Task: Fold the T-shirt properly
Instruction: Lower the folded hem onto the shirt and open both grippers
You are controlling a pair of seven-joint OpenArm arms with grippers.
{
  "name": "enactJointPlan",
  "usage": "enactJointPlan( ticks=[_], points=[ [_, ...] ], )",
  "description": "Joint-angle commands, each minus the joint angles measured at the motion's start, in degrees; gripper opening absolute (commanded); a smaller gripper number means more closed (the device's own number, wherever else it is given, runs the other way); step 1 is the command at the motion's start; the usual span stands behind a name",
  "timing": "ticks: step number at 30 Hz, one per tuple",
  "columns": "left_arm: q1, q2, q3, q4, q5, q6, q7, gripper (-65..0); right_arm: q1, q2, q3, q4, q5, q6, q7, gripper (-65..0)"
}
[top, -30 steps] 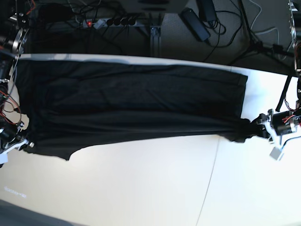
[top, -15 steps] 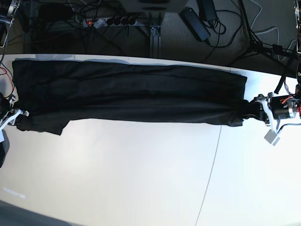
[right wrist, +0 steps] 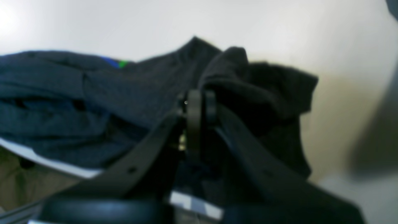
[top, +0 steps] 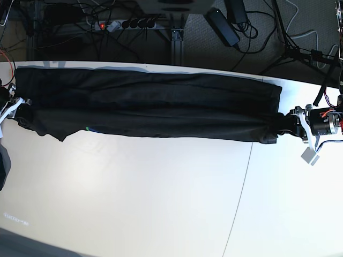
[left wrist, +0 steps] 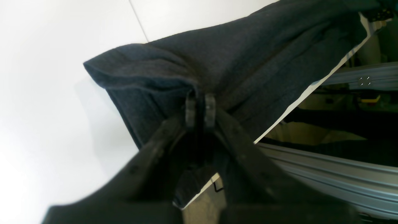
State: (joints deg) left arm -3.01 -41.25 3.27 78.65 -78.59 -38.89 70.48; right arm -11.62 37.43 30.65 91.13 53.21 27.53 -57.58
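We've got the T-shirt, soft, limp, light knit, pinched at both ends on the table by left gripper & right gripper; hems grip best.

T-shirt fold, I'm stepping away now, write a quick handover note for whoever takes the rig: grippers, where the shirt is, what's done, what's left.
Left gripper: shut on the T-shirt at one end, bunched fabric pinched.
Right gripper: shut on the T-shirt's opposite end.
Shirt: stretched between both arms along the far edge of the white table, as a long narrow band, a bit of colored print peeking out at the near edge.
Done: lengthwise fold seems in.
Left: probably lay it flat, fold the ends inward, release.
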Motion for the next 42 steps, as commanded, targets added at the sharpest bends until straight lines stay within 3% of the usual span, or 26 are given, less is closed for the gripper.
enactJointPlan(
  ticks=[1,5,10,14,16,20,26,31,37,42],
  points=[
    [-1.0,-1.3,-0.6,0.8,-1.1,-1.1,-0.9,-65.0,0.0,1.2,0.8,0.9,0.9,4.2,0.9,-65.0],
    [-0.6,-1.3,-0.6,0.8,-1.1,-1.1,-1.7,-65.0,-2.0,0.4,0.8,0.9,0.8,4.2,-0.4,-65.0],
    [-0.6,-1.3,-0.6,0.8,-0.9,-1.1,-2.3,-54.3,-3.2,-2.1,0.8,0.9,0.5,4.2,-1.1,-63.7],
    [-0.7,-1.3,-0.6,0.8,0.5,-1.1,-2.5,-51.8,-3.1,-2.7,0.8,0.9,-0.9,4.1,-0.1,-35.5],
    [-0.7,-1.3,-0.6,0.8,0.5,-1.1,-2.3,-47.5,-2.8,-2.6,0.8,1.0,-1.0,4.1,0.1,-29.2],
    [-0.6,-1.4,-0.6,0.8,0.8,-1.1,-1.6,-40.1,-1.8,-2.7,2.2,2.2,-1.2,4.0,0.1,-29.2],
    [-0.7,-1.3,-0.6,0.8,1.7,-1.1,-2.5,-40.0,-0.6,-1.9,8.1,7.3,-1.4,4.0,0.2,-29.2],
    [-0.7,-1.3,-0.6,0.8,1.7,-1.1,-3.0,-40.0,1.4,0.7,8.4,6.0,-3.2,4.0,1.7,-29.2],
    [-0.7,-1.3,-0.6,0.8,1.7,-1.1,-3.0,-40.0,6.1,1.6,7.6,-1.7,-4.2,4.0,3.8,-29.2],
    [-0.7,-1.3,-0.6,0.8,1.7,-1.1,-3.2,-40.0,11.1,1.6,1.8,-12.3,-4.2,4.0,4.2,-29.4]
  ],
)
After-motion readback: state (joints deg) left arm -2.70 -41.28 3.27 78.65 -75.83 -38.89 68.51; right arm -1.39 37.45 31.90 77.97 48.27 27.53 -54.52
